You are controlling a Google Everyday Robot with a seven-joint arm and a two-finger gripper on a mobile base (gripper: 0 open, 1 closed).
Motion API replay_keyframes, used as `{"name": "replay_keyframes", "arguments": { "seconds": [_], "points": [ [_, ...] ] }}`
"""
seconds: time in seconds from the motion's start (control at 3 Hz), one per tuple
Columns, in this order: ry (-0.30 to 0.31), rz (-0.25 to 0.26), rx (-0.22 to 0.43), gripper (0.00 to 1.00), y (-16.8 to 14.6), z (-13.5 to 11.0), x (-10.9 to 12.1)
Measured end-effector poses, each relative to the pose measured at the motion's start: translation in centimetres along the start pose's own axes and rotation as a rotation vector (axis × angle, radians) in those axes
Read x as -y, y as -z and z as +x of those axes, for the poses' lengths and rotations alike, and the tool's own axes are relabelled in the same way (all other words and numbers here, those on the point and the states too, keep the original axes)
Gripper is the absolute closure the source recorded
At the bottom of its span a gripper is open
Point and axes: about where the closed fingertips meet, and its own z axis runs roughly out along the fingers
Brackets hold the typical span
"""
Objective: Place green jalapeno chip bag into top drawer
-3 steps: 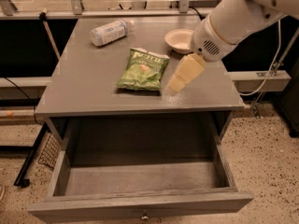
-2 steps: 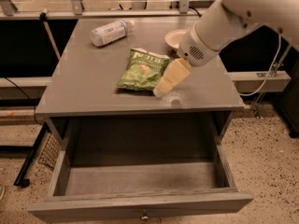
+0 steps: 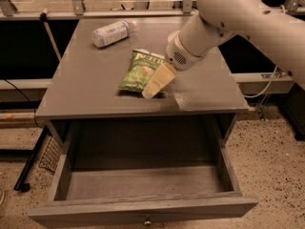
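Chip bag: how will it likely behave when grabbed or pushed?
The chip bag looks crinkly, so it is probably light and floppy. Lying flat, it would likely slide, not roll. The gripper is at its right edge.

From my console the arm (image 3: 248, 18) reads as a thick, smooth tube of glossy off-white shell, rounded at its big joint like a fat elbow. A few small dark dots sit along the upper link; I can't tell if they are screws or recessed holes. The shell narrows through a cone-shaped section into a rounded wrist housing (image 3: 183, 54) in the same white, and its face carries a small round grille of dark perforations. Out of that housing comes the gripper (image 3: 152, 87), a flat, tapering piece in pale cream-yellow, duller than the shell, sitting low over the grey table (image 3: 86, 80) near its front edge.
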Motion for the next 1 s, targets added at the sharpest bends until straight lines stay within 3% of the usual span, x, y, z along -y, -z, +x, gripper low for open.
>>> {"name": "replay_keyframes", "arguments": {
  "seconds": [0.67, 1.0],
  "points": [
    [0.045, 0.037, -0.010, 0.00, -2.03, -1.53, 0.52],
    [0.083, 0.094, -0.044, 0.16, -2.47, -1.98, 0.21]
  ]
}}
